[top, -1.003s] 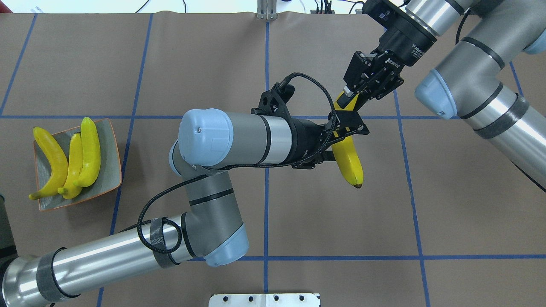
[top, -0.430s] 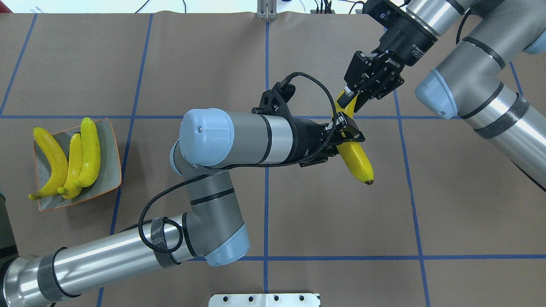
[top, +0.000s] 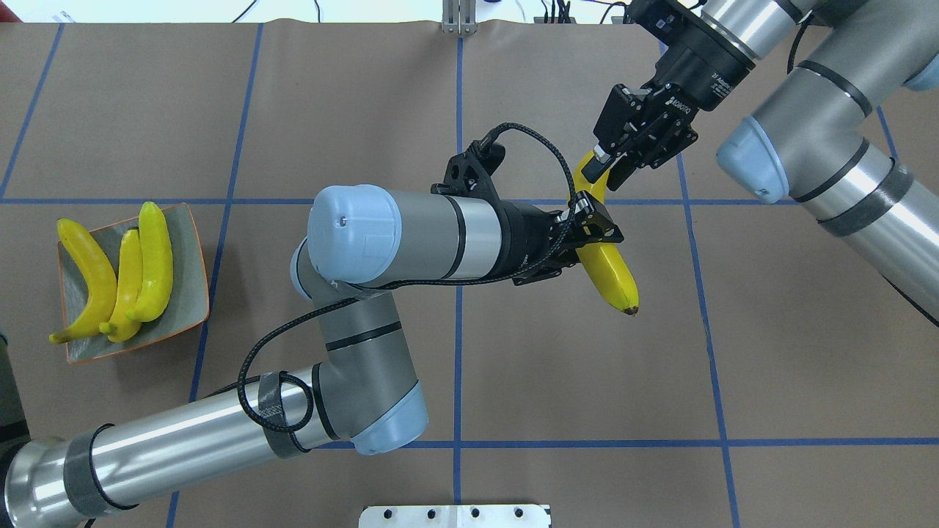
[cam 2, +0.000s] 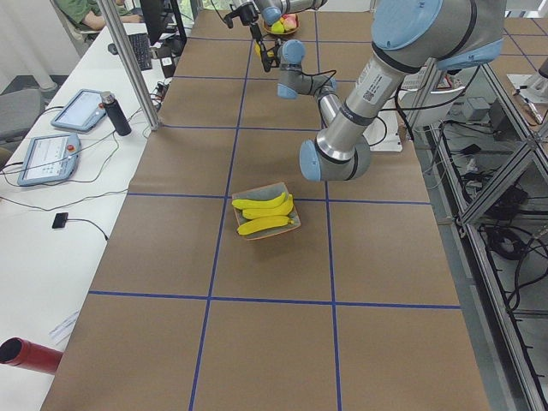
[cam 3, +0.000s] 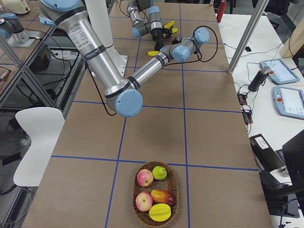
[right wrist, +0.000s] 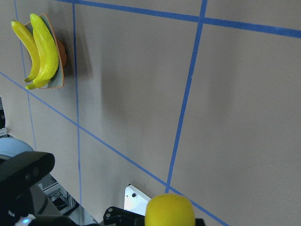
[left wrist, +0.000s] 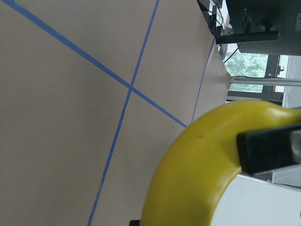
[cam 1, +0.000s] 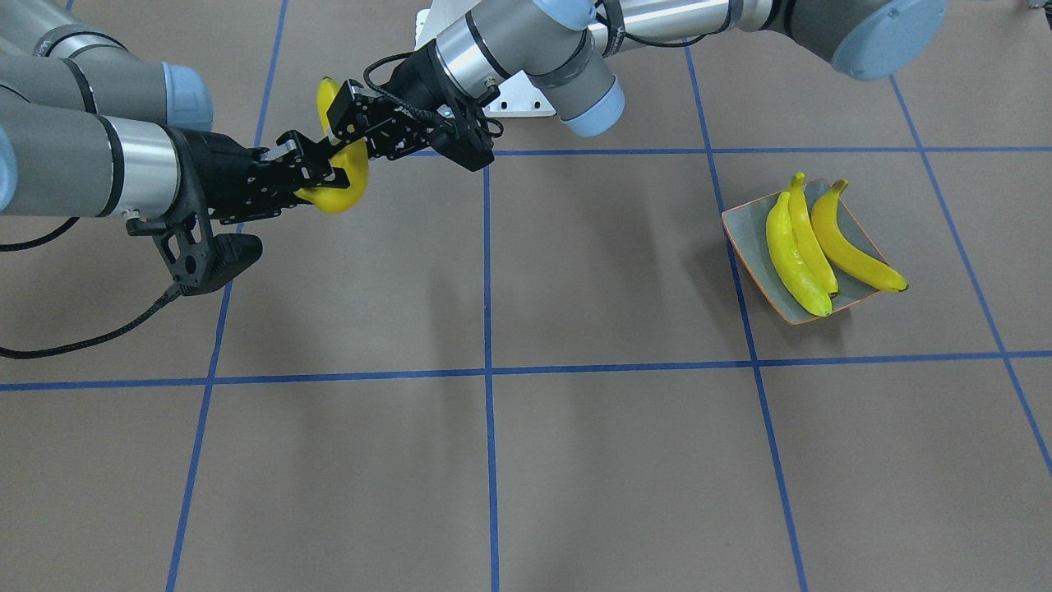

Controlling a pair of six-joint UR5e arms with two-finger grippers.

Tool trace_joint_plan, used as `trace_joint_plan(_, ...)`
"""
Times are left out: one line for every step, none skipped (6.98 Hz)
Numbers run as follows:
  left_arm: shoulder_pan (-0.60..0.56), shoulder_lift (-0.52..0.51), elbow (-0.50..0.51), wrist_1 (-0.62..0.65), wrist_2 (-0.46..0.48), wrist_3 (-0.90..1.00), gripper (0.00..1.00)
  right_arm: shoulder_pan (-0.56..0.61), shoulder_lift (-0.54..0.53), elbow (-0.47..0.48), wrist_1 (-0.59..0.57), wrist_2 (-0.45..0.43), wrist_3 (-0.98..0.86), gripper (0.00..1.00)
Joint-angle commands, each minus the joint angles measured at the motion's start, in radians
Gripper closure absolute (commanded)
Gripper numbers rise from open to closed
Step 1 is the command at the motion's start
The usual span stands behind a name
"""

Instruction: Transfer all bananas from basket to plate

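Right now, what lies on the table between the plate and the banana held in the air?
Nothing: the front-facing view shows only bare table with blue tape lines between the plate and the banana.

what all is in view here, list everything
held banana: one, yellow, in the air over the table's middle, between both grippers
plated bananas: three, yellow, side by side on the plate
plate: one, grey-green with orange rim, on the robot's left of the table
basket: one, brown woven, at the table's end on the robot's right
other fruit: five, red, green and yellow, in the basket
table: one, brown with blue tape grid
tablets: two, grey, on the white side bench
left gripper: black, shut on the held banana's middle
right gripper: black, at its stem end, grip unclear
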Motion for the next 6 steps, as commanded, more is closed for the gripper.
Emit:
trace_joint_plan(-0.002,-0.001,0.000,0.000,-0.001,-0.001,1.00,0.007,-0.001,0.000,0.000,0.000,0.000,0.00)
trace_joint_plan(-0.002,-0.001,0.000,0.000,-0.001,-0.001,1.00,0.013,-0.004,0.000,0.000,0.000,0.000,0.00)
trace_joint_plan(-0.004,0.001,0.000,0.000,-0.001,-0.001,1.00,0.030,-0.009,0.000,0.000,-0.002,0.000,0.00)
trace_joint_plan(-0.005,0.008,0.000,0.003,0.000,-0.001,1.00,0.068,-0.012,0.000,0.001,-0.024,0.000,0.00)
trace_joint_plan(-0.005,0.020,0.000,0.009,0.002,-0.001,1.00,0.111,-0.027,0.013,0.004,-0.084,0.000,0.00)
trace_joint_plan(-0.007,0.051,-0.005,0.009,0.002,0.003,1.00,0.139,-0.029,0.028,0.004,-0.194,0.006,0.00)
